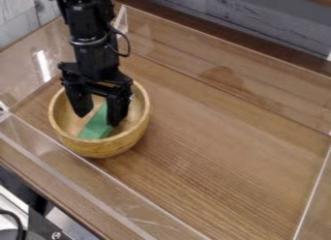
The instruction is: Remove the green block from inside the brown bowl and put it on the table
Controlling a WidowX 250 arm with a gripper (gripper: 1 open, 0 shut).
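Note:
The brown bowl [68, 137] sits at the left of the table [220, 157], a round bowl of light wood. Inside it the green block [95, 126] lies tilted, leaning against the inner wall. My gripper [99, 110] hangs straight down into the bowl, open, with its two black fingers [118, 106] standing on either side of the block's upper end. The fingers hide part of the block. I cannot tell whether the pads touch it.
Low clear acrylic walls [155, 210] border the tabletop on all sides. Bare wood-grain surface stretches to the right of the bowl. A grey plank wall stands at the back.

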